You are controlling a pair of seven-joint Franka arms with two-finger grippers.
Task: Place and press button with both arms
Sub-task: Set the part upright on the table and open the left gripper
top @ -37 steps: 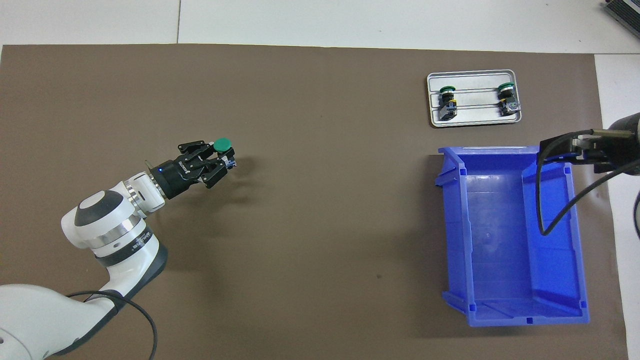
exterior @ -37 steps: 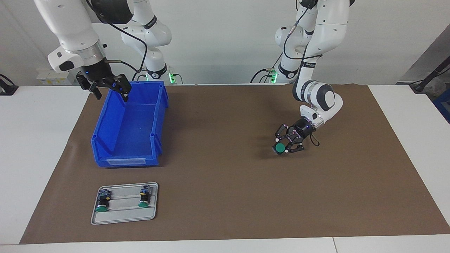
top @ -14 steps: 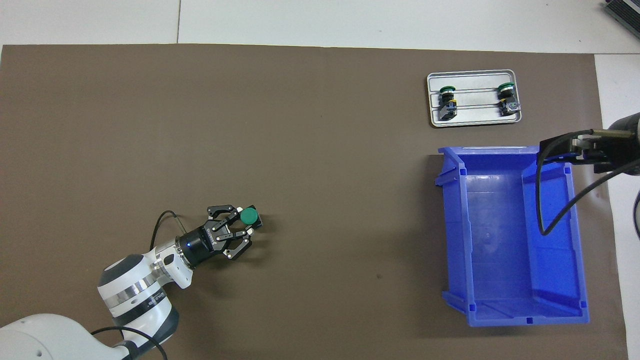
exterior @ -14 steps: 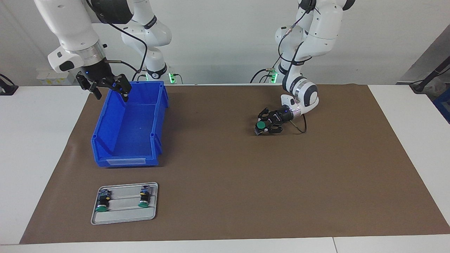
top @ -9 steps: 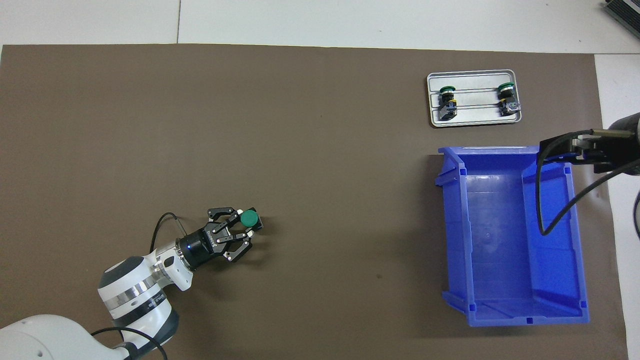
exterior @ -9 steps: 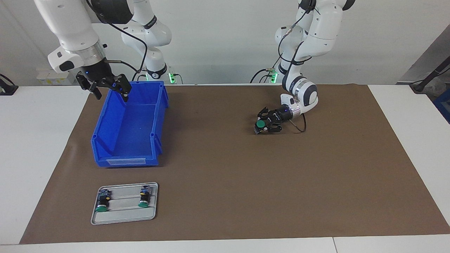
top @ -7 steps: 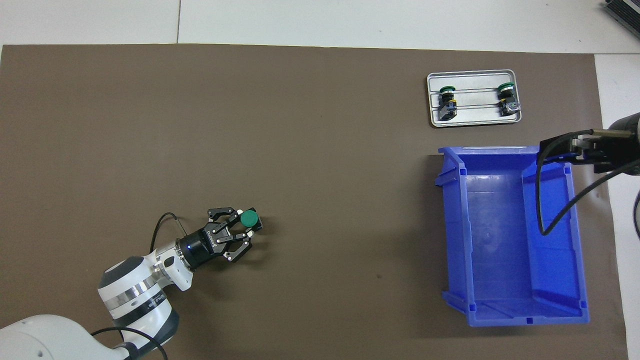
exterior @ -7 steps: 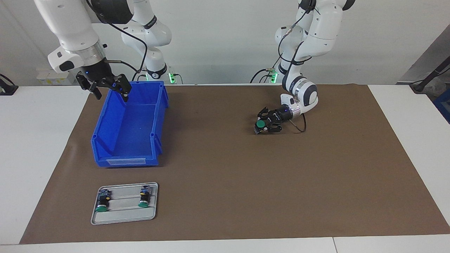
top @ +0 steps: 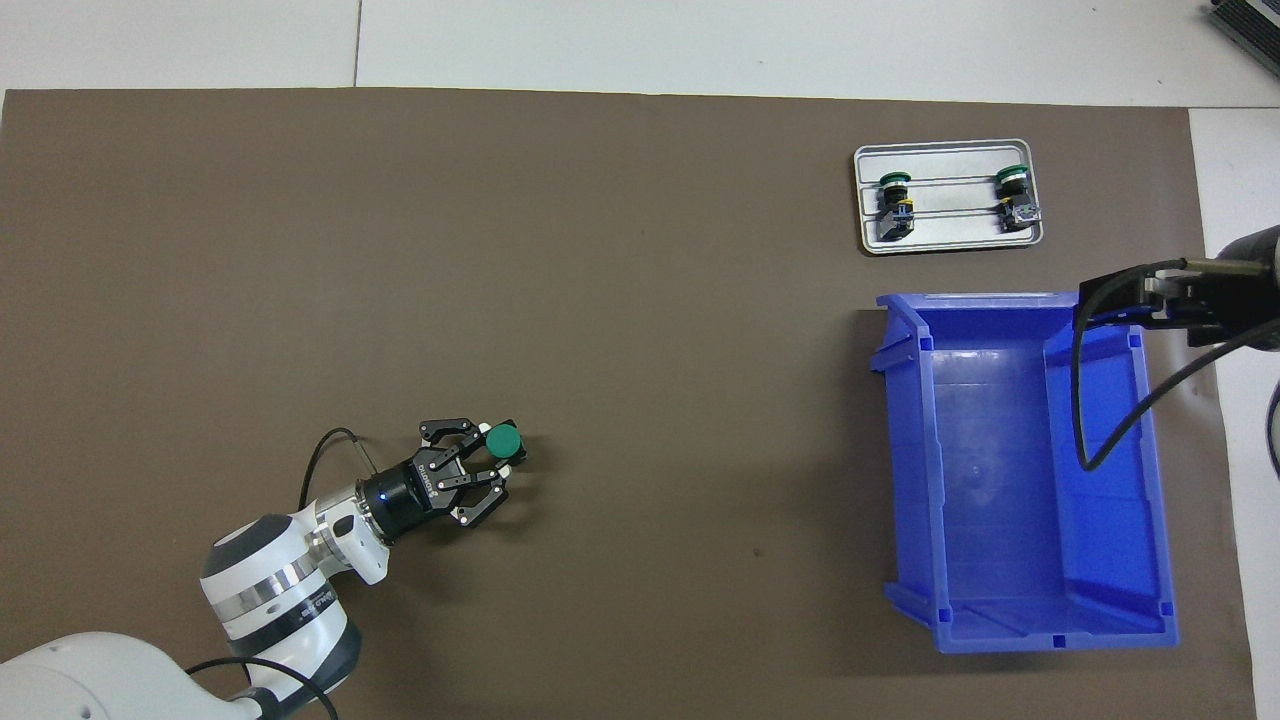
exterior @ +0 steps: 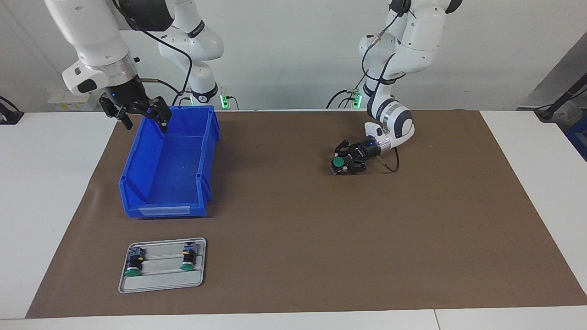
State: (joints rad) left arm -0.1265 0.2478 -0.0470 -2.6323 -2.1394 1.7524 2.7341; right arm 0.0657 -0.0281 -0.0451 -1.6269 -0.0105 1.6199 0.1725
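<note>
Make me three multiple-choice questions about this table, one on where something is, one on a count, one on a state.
1. Where is the left tool?
A. low over the brown mat
B. in the blue bin
C. over the tray

2. How many buttons lie on the grey tray?
A. one
B. two
C. four

3. What is in the blue bin?
A. a button
B. nothing visible
C. a tray

Answers: 1 A, it holds the green-capped button low over bare mat; 2 B, two green caps show; 3 B, only its blue floor shows.
</note>
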